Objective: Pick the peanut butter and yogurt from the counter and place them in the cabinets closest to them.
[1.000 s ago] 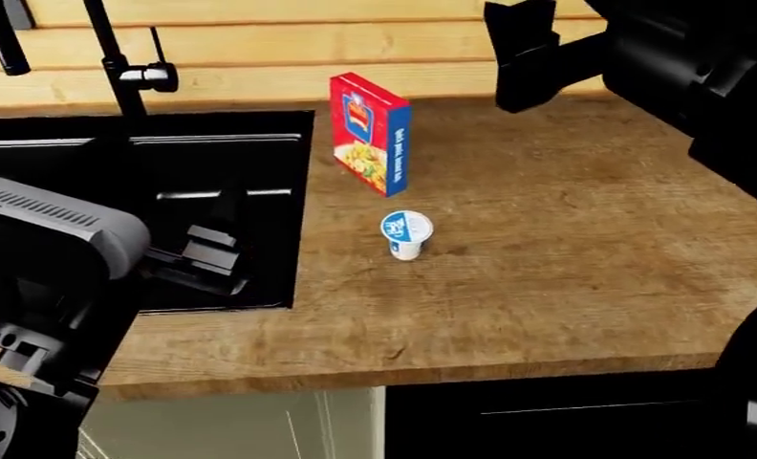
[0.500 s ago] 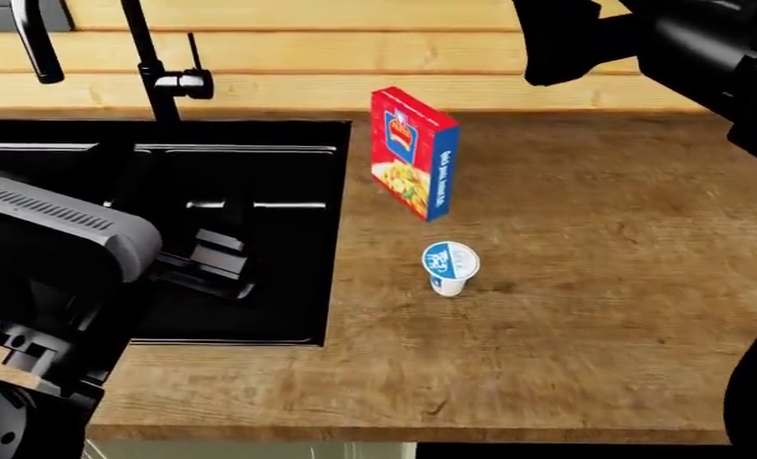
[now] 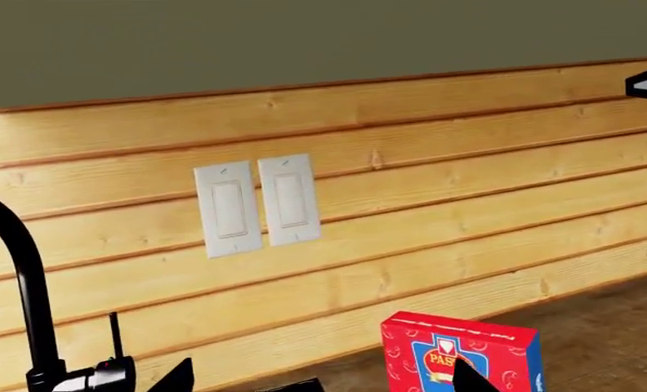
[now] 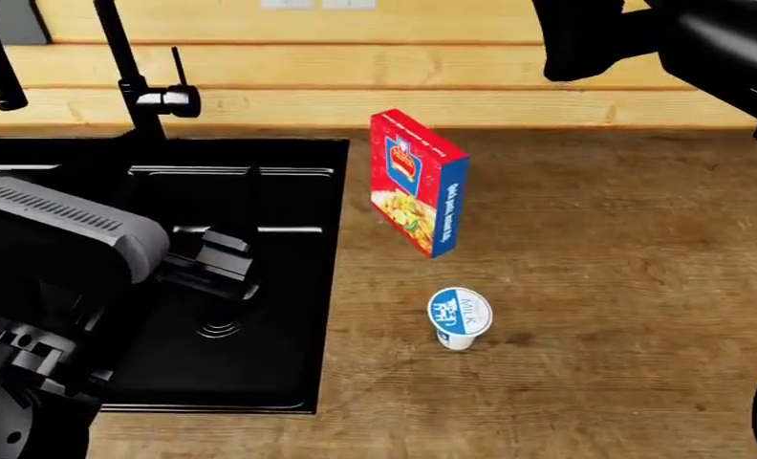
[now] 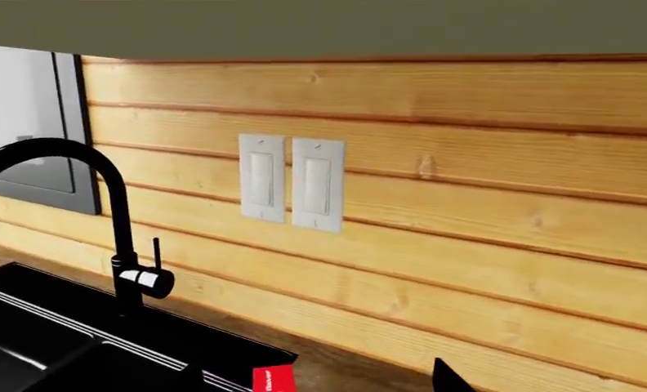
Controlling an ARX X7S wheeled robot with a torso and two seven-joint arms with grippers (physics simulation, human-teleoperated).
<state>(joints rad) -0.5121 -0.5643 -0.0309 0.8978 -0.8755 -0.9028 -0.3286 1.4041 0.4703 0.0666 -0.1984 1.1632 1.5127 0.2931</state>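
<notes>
Wood-plank backsplash, counter beside black sink. Yogurt upright just before red box. Peanut butter unseen. Gripper states: can't tell. I'd descend right arm clear of box.

Pine-plank wall, twin switches, perhaps a window.

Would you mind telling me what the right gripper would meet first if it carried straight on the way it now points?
Probably the wooden plank wall, near the white switch plates; nothing stands between in the right wrist view, though depth is unclear.
</notes>
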